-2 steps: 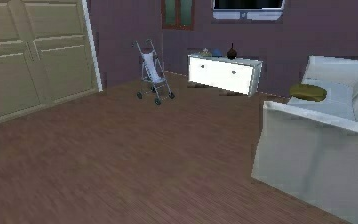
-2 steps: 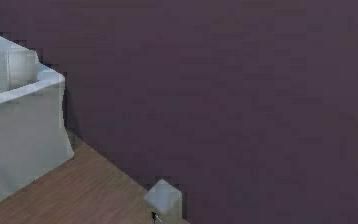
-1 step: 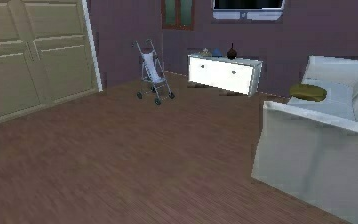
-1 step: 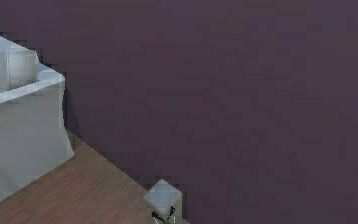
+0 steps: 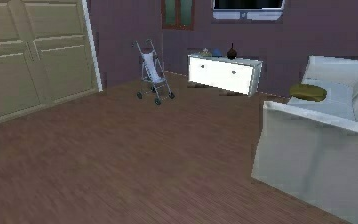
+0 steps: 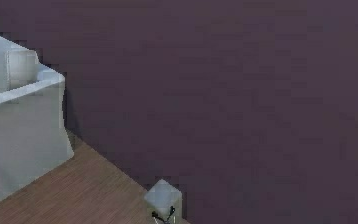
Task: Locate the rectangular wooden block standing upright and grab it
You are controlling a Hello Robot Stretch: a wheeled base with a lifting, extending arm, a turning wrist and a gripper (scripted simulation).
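Far left: two cream doors. Next, one stroller by purple wall. Then one white sideboard, one dark vase on top. Near right: one white sofa, one olive cushion on it. Arm side view: sofa left, wall behind, one small grey box low at wall foot. Block's spot, long axis, heading: can't tell. Gripper jaws: can't tell either.
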